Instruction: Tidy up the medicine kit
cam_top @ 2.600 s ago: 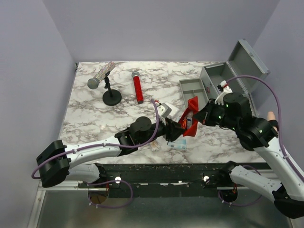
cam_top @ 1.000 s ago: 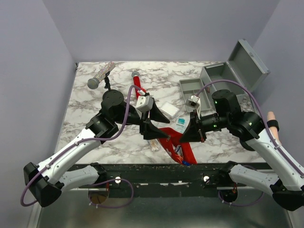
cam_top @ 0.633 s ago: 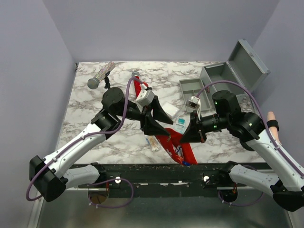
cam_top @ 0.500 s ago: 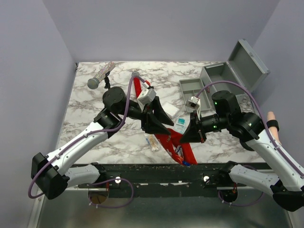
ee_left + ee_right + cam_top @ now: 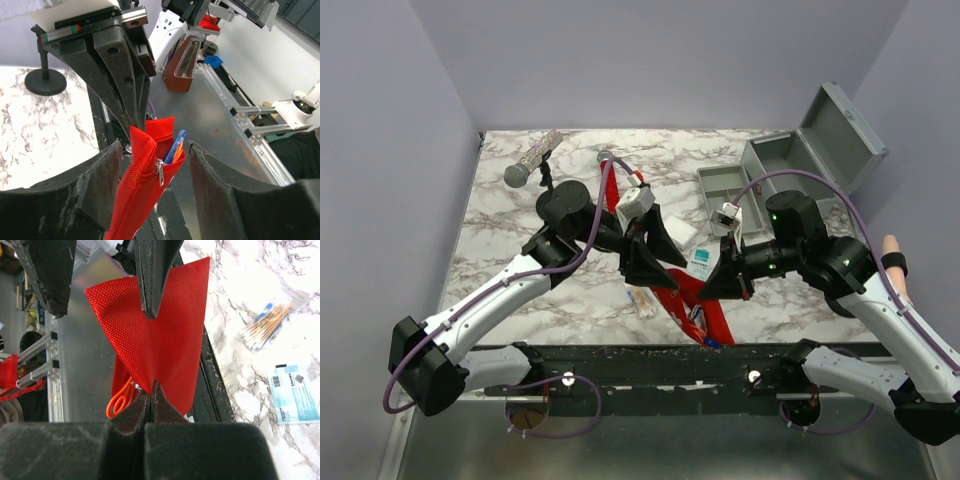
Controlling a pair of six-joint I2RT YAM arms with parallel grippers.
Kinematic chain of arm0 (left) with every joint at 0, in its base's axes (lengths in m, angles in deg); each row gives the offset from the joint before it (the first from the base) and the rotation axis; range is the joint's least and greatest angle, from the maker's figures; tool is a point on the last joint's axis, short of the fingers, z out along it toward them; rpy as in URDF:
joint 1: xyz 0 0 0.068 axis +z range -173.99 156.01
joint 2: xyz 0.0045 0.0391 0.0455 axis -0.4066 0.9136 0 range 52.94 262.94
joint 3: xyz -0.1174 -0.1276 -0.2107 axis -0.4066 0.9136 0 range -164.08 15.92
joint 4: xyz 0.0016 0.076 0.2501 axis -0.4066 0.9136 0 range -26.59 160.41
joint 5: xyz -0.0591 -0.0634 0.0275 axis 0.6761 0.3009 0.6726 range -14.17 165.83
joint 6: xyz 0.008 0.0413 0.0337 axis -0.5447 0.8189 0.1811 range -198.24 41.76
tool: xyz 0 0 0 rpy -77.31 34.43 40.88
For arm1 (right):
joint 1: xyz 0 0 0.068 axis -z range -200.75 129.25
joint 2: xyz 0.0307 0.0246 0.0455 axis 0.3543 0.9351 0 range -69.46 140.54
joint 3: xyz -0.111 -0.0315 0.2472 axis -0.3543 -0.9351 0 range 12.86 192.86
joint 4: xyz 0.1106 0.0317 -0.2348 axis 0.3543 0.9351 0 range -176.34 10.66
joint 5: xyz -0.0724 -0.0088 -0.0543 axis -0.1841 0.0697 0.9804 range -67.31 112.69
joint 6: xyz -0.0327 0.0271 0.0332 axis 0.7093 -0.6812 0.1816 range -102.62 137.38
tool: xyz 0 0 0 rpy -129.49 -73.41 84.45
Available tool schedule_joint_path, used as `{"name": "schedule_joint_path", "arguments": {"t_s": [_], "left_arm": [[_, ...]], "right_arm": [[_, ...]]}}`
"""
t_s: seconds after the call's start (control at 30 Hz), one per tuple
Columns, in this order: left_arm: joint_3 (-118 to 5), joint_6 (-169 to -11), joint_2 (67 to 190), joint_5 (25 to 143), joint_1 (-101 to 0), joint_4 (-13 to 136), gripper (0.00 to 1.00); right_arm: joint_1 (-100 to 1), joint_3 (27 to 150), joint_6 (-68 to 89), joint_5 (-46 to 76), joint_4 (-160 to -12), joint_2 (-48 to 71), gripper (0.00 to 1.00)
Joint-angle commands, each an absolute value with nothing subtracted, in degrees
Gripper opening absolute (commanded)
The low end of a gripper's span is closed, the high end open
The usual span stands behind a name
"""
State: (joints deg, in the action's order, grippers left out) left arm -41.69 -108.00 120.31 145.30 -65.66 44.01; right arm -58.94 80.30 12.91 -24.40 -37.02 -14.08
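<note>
holding the limp red pouch (image 5: pixel 695 310) by one corner, my right gripper (image 5: pixel 152 385) is clamped shut; my left gripper (image 5: pixel 155 145) has its jaws apart around it, not touching. the medicine kit (image 5: pixel 820 140) sits open at the far right, stiff plastic, probably light; i'd grip its tray (image 5: pixel 725 185) by the rim. swabs (image 5: pixel 642 300) and a sachet (image 5: pixel 701 262) lie in the way.

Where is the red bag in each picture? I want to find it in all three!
Top external: the red bag hangs low in the middle, over the table's near edge.
Left wrist: bottom centre, between two dark jaws.
Right wrist: centre, pinched at its lower edge.
Shared landmark: the marble table, seen at left in the left wrist view and at right in the right wrist view.
</note>
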Motion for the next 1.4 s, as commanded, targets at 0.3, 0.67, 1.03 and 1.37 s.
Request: {"name": "schedule_joint_path", "arguments": {"t_s": [0.3,0.67,1.03,1.37], "left_arm": [[-42.00,-102.76,120.96,143.86,-66.27,50.23,0.49],[-42.53,-103.12,122.37,143.51,-67.68,49.70,0.00],[-37.18,-98.63,113.94,119.19,-67.24,56.56,0.00],[-13.55,-113.02,104.79,90.09,-67.67,26.63,0.00]], "right_arm": [[-59.33,81.76,12.55,-23.72,-37.21,-14.08,0.01],[-59.33,81.76,12.63,-22.93,-37.12,-13.56,0.01],[-59.24,81.59,1.40,16.86,-46.94,-19.08,0.46],[-59.24,71.93,-7.75,31.30,-55.92,-26.11,0.58]]}}
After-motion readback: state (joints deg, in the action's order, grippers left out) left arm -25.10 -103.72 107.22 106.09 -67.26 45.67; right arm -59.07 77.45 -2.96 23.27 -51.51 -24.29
